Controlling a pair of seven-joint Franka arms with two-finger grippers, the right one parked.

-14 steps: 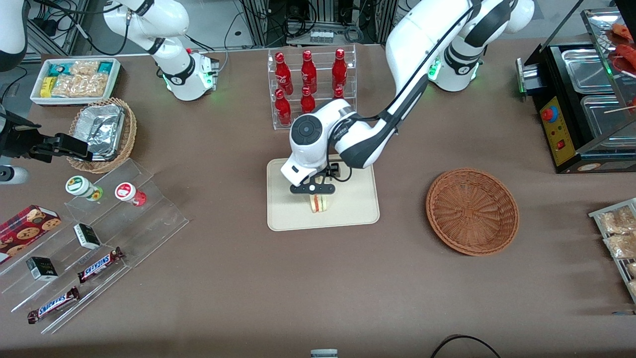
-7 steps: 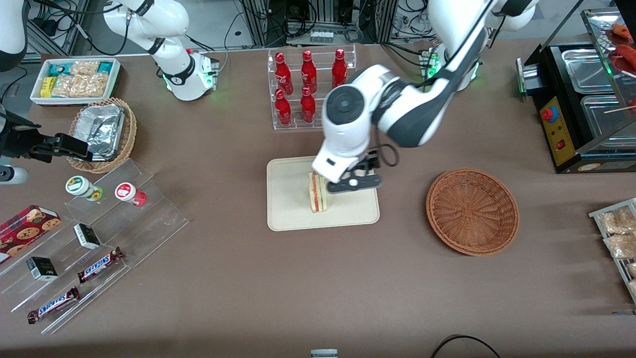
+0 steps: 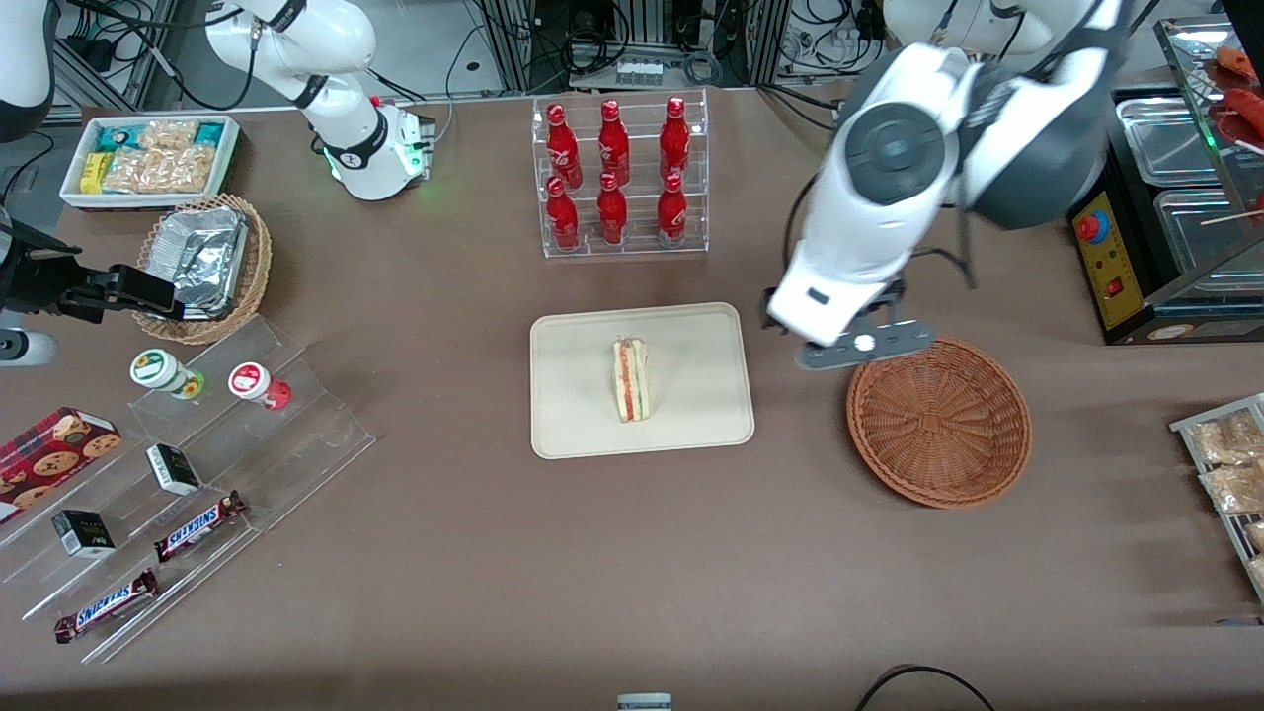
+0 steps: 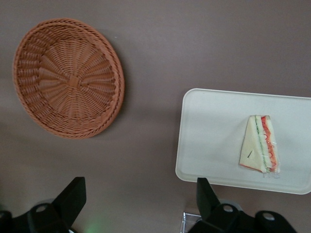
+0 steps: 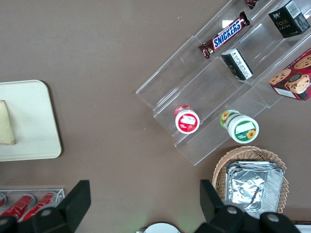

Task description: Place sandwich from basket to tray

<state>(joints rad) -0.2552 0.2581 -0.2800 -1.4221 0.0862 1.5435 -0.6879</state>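
The sandwich (image 3: 631, 379) (image 4: 260, 143), a pale wedge with red and green layers, lies on the cream tray (image 3: 573, 415) (image 4: 209, 141) near its middle. Nothing lies in the reddish-brown wicker basket (image 3: 938, 420) (image 4: 68, 91), which sits beside the tray toward the working arm's end. My left gripper (image 3: 839, 341) (image 4: 141, 196) hangs high above the table between tray and basket, over the basket's rim. Its fingers (image 4: 74, 196) are spread wide apart with only brown table showing between them.
A clear rack of red bottles (image 3: 617, 178) stands farther from the camera than the tray. A black warmer with steel pans (image 3: 1155, 197) and a rack of snack bags (image 3: 1224, 474) sit at the working arm's end. Stepped acrylic shelves with snacks (image 3: 178, 474) lie toward the parked arm's end.
The gripper let go of the sandwich on the tray, then rose and swung away toward the basket. The sandwich stays where it was left.
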